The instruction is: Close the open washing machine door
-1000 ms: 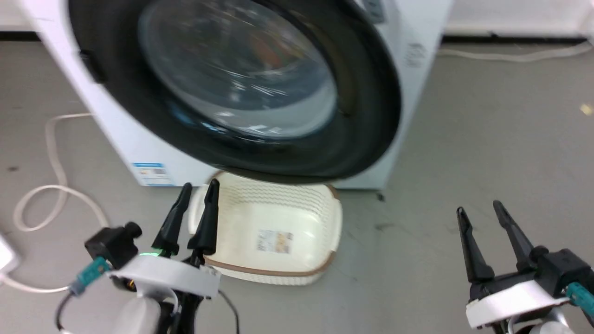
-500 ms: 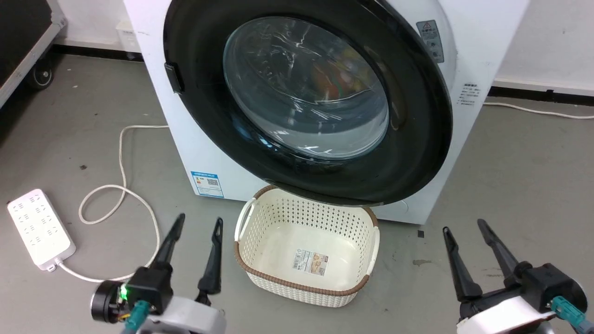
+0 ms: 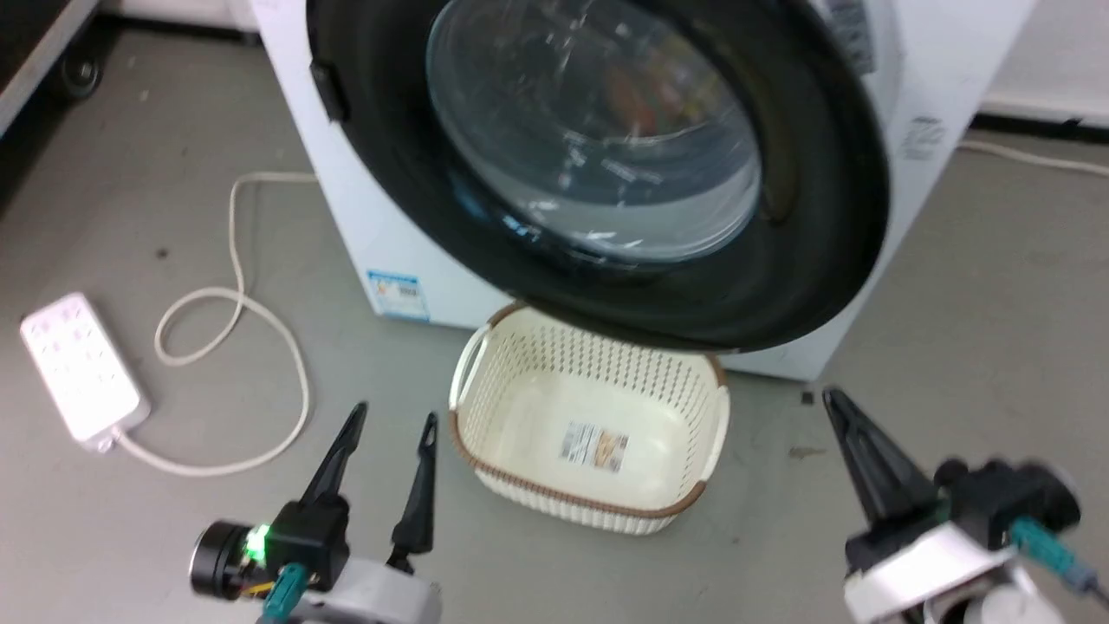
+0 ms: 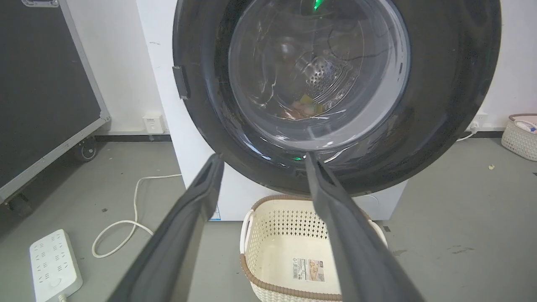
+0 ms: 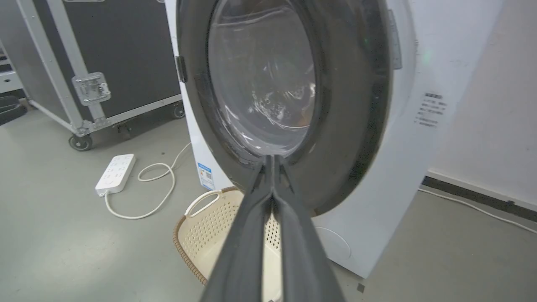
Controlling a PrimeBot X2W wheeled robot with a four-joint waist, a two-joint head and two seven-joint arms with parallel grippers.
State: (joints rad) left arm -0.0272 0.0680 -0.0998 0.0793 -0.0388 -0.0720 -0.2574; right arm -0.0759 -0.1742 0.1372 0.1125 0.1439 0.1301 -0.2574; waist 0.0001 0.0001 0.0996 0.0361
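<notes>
The washing machine door point(image 3: 598, 130), a black-rimmed disc with a bulging glass centre, stands open at an angle to the front of the white washing machine point(image 3: 381, 225); I see a gap at its edge. Through the glass point(image 4: 319, 71) the steel drum and some coloured laundry show. My left gripper point(image 3: 394, 412) is open and empty, low over the floor left of the basket, its fingers pointing at the door's lower rim point(image 4: 262, 157). My right gripper point(image 3: 830, 397) is shut on nothing, fingers pressed together point(image 5: 272, 158), short of the door point(image 5: 260, 75) at the lower right.
A cream perforated basket point(image 3: 554, 503) stands on the floor under the door. A white power strip point(image 3: 82, 368) and its looped cable point(image 3: 260, 347) lie to the left. A black wheeled case point(image 5: 105, 50) stands left of the machine. Another basket point(image 4: 520, 134) sits far right.
The right gripper's fingers have come together from open to shut. The head camera has shifted, so the whole scene sits differently. The left gripper stays open.
</notes>
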